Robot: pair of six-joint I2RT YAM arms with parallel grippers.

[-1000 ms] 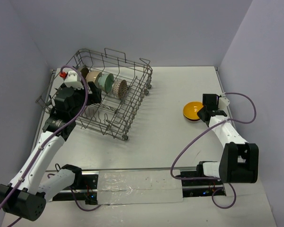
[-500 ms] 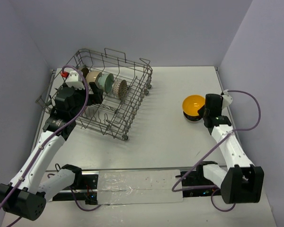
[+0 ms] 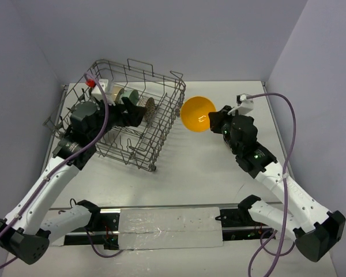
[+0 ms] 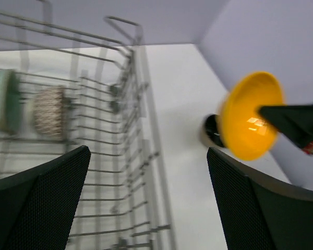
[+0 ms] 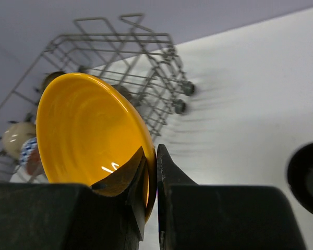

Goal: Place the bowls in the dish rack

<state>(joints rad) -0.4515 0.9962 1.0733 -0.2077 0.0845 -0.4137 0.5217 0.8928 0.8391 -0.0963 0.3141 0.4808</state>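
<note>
Bowl (image 3: 197, 113): round, glossy, orange-yellow

White table (image 3: 207, 173) (lavender walls (image 3: 190, 34))

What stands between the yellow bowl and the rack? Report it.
Only the dish rack itself: its right side wall. The yellow bowl, pinched at its rim by the right gripper, hangs just outside it. The open left gripper hovers over the rack's interior and could crowd the drop.
</note>
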